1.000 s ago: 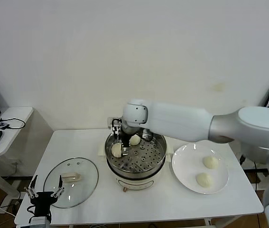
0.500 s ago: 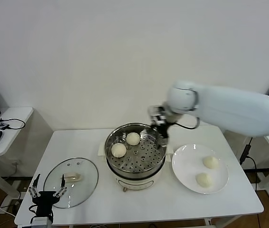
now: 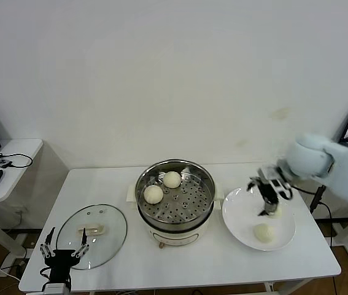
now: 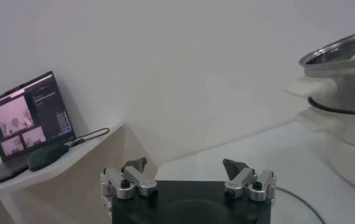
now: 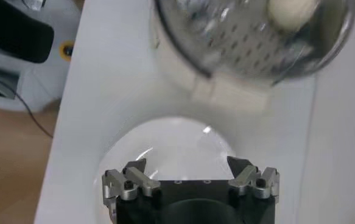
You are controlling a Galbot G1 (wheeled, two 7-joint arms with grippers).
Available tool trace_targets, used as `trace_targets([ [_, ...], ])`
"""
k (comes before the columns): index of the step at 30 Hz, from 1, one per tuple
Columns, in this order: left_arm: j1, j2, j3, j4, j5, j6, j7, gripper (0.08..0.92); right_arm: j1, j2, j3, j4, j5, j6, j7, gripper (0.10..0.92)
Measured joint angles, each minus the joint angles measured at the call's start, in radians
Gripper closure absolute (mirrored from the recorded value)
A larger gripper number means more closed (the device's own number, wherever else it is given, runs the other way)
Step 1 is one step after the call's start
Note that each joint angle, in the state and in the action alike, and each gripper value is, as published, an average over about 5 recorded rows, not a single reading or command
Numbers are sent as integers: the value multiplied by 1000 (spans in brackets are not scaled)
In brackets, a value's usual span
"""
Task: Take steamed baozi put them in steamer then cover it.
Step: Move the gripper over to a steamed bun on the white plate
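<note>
Hovering R gripper (image 3: 268,198) over plate (image 3: 238,226) rim, fingers (image 5: 134,173) apart

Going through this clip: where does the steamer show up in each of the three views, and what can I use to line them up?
Head view: steamer at table centre, between the glass lid and the plate, two baozi inside.
Left wrist view: its steel rim and cream base at the right edge.
Right wrist view: perforated tray along the top, beyond the open right gripper.
Shared landmark: the steamer's shiny steel rim.
</note>
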Motion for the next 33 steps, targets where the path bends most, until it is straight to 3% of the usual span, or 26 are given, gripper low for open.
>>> trace_targets([
  [14,5,-2,-7,6,4,1,0,177,-399,-27,288,-50,-155,38,44,202],
  [33,-4,-6,-18,25,6,0,-1,177,-558,76,410,-201,-235,51,80,202],
])
